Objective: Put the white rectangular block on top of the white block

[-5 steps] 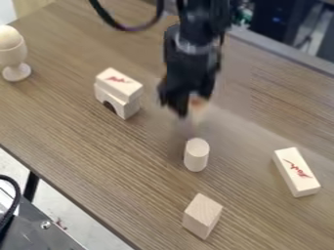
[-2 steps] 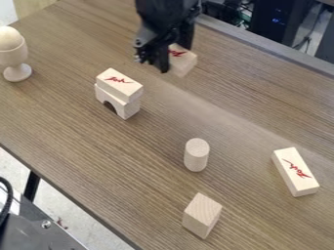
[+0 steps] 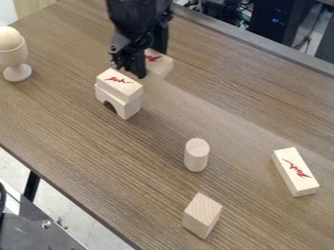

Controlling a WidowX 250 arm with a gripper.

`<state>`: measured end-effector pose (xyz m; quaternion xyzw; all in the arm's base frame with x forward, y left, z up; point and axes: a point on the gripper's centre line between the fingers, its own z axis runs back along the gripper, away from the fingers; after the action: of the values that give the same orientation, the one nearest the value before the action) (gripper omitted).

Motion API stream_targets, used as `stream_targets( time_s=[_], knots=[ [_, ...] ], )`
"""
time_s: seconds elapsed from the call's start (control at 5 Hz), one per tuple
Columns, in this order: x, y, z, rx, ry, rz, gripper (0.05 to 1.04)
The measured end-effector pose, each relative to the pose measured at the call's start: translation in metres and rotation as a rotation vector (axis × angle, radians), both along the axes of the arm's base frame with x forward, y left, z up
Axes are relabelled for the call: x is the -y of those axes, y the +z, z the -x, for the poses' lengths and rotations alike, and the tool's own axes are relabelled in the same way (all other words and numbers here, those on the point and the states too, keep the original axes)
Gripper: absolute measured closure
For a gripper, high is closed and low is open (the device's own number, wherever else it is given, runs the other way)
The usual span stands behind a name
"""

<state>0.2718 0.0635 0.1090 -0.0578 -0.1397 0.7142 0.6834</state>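
My black two-finger gripper (image 3: 151, 60) pinching white rectangular wooden block (image 3: 160, 66); likely light, rigid, smooth; best held mid-length, opposite sides.

Soft, fairly bright light is falling across the wooden table (image 3: 85, 146), apparently from above. Beyond the upright cylinder (image 3: 196, 158), a broad, pale sheen is stretching diagonally over the wood grain. Up and left of the cylinder, the arched block (image 3: 132, 109) is holding dark shadow in its hollow. Well beyond the cylinder, a small blue light (image 3: 279, 21) is glowing amid darkness.
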Motion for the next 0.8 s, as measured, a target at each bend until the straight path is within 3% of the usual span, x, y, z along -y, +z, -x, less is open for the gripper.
stream_targets(
  time_s=[0.4,0.8],
  knots=[
    [-0.014,-0.002,0.003,0.001,0.020,0.020,0.519],
    [-0.024,-0.022,-0.010,-0.035,-0.010,0.041,0.519]
  ],
)
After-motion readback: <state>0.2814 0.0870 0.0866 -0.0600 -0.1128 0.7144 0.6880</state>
